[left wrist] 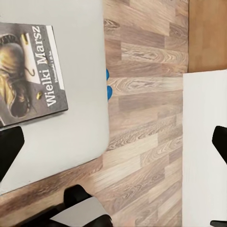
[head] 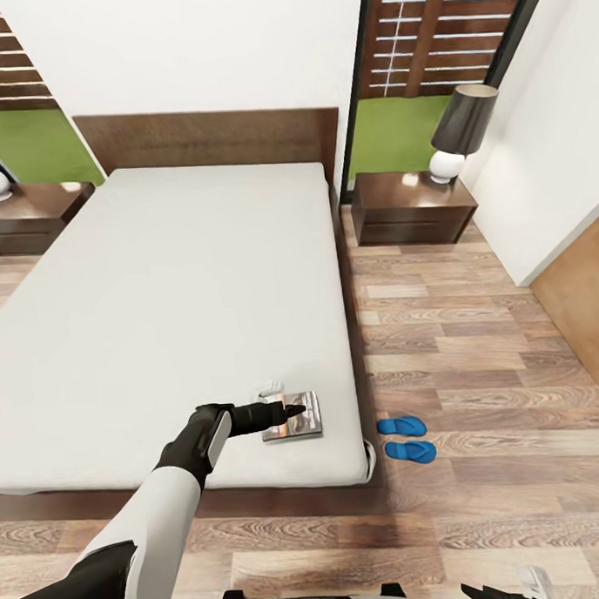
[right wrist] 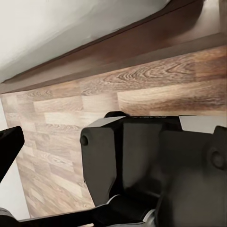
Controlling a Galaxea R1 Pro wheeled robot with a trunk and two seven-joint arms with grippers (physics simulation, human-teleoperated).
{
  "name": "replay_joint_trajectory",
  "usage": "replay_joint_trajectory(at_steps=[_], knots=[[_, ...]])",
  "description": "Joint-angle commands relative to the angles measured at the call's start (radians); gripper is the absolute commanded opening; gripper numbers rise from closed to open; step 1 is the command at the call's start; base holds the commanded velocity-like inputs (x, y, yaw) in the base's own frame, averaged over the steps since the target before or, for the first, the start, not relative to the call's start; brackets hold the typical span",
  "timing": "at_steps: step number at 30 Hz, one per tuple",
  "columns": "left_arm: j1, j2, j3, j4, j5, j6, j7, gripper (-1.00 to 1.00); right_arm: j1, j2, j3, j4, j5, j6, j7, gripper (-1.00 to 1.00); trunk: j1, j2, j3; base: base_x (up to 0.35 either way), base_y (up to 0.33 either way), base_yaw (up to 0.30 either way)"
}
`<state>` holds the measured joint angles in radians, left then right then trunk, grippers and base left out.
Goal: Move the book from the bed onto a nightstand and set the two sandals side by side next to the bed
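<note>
- Head view: the bed (head: 160, 288) fills the middle and left of the frame, its grey mattress bare but for the book (head: 296, 416), which lies flat near the mattress's lower right corner. The left gripper (head: 287, 411) reaches in from lower left and sits over the book's left edge; its fingers overlap from here, so I cannot tell whether they are apart or together, nor whether they touch the cover.
- On the plank floor just right of that bed corner lie the two sandals (head: 408, 438), side by side and close together.
- A nightstand (head: 413, 209) stands at upper right beside the headboard, carrying a lamp (head: 460, 131); another nightstand at the left edge is cut off.
- At the bottom right corner a dark tip of the right gripper (head: 500, 593) pokes in, too cropped to read.
- Left wrist view: the book's cover (left wrist: 28, 71) reads "Wielki Marsz"; its left side is cut off. Two dark fingertips (left wrist: 9, 149) sit at opposite frame edges, wide apart, holding nothing. Blue slivers of sandal (left wrist: 108, 85) peek past the mattress edge.
- Right wrist view: the robot's dark body blocks the lower frame; one fingertip (right wrist: 8, 144) shows at left, its partner unclear.
</note>
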<state>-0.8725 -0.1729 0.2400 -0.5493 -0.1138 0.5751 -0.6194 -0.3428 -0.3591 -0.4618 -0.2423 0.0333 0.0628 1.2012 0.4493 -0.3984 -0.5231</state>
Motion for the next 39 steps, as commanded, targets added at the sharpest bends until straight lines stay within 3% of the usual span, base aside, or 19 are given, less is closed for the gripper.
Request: replay_joint_trajectory(at_steps=[1,39], knots=[[-0.001,-0.002,0.008,-0.001,-0.010,0.006,-0.008,1.00,-0.001,0.000,-0.006,0.000,0.004,0.006,0.005,1.00,0.001,-0.002,-0.002,0.060,0.000,0.000],[-0.001,-0.002,0.008,-0.001,-0.010,0.006,-0.009,1.00,-0.001,0.000,-0.006,0.000,0.004,0.005,0.001,1.00,0.001,-0.002,-0.002,0.076,0.000,0.000]])
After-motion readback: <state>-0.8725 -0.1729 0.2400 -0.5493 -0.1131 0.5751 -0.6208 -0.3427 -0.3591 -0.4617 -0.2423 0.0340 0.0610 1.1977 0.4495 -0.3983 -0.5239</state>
